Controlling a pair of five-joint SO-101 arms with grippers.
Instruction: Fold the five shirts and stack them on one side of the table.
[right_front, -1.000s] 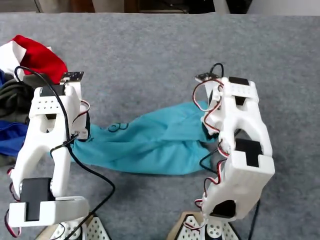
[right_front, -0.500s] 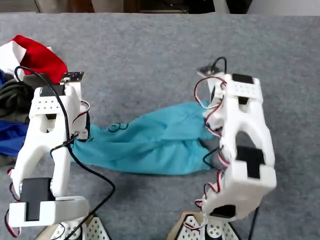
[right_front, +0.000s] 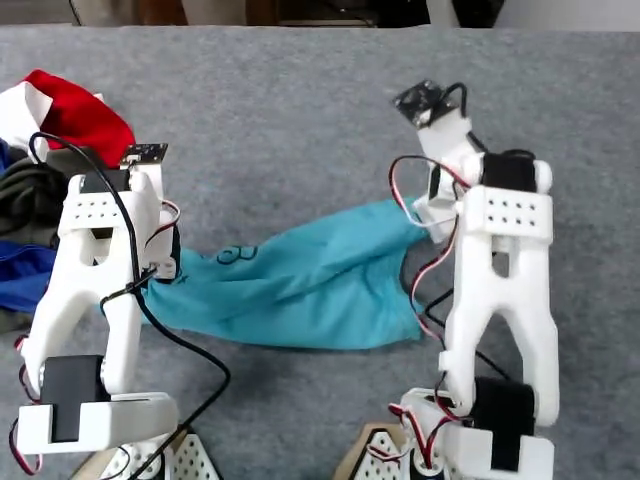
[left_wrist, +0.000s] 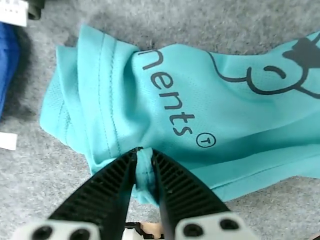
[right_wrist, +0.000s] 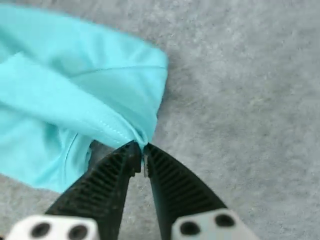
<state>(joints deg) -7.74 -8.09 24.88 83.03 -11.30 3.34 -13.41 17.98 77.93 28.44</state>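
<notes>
Early stage: no folded stack seen. One teal shirt (right_front: 290, 290) stretched unfolded mid-table (right_front: 300, 90) between two arms. One edge clamped by left gripper (left_wrist: 144, 159), opposite edge pinched by right gripper (right_wrist: 141, 150). Unfolded heap (right_front: 40, 170) left beside left arm: red-white, dark and blue pieces counted. Fifth not made out.

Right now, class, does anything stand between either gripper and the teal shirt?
Nothing visible does: the left gripper and the right gripper are each shut on an edge of the teal shirt.
</notes>
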